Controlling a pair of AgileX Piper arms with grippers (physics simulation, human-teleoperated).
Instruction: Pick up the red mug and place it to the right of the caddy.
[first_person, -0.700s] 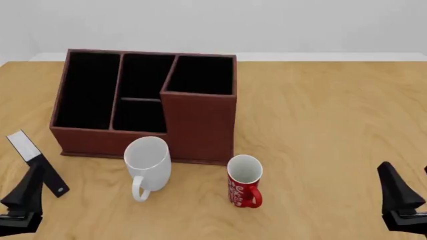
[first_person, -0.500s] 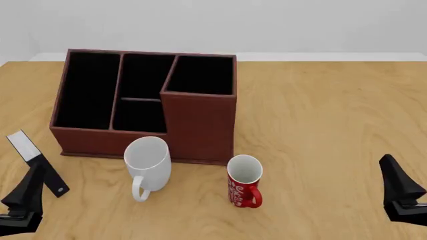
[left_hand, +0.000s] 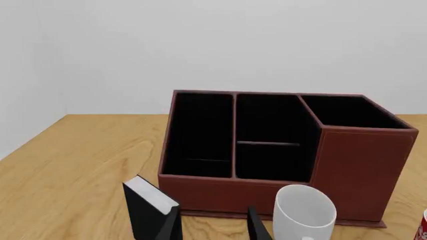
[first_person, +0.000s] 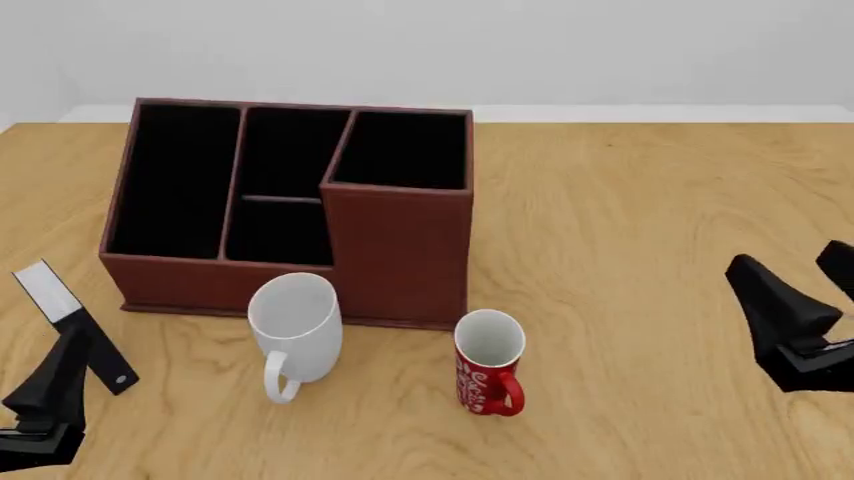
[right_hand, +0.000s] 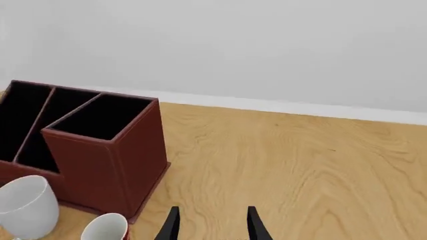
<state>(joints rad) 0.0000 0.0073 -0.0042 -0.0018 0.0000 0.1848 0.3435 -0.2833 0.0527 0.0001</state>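
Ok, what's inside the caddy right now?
The caddy shows only black-lined compartments with nothing visible in them. The tall section's floor and the front compartments' near bottoms are hidden by its walls.

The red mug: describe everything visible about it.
The red mug is small and glossy, ceramic-looking, red outside with white swirly lettering on its side and white inside. It stands upright and looks empty, its red loop handle pointing toward the arms' side and slightly right. It sits on the wooden table just in front of the caddy, at its taller right section, apart from the white mug to its left. Neither pincer touches it.
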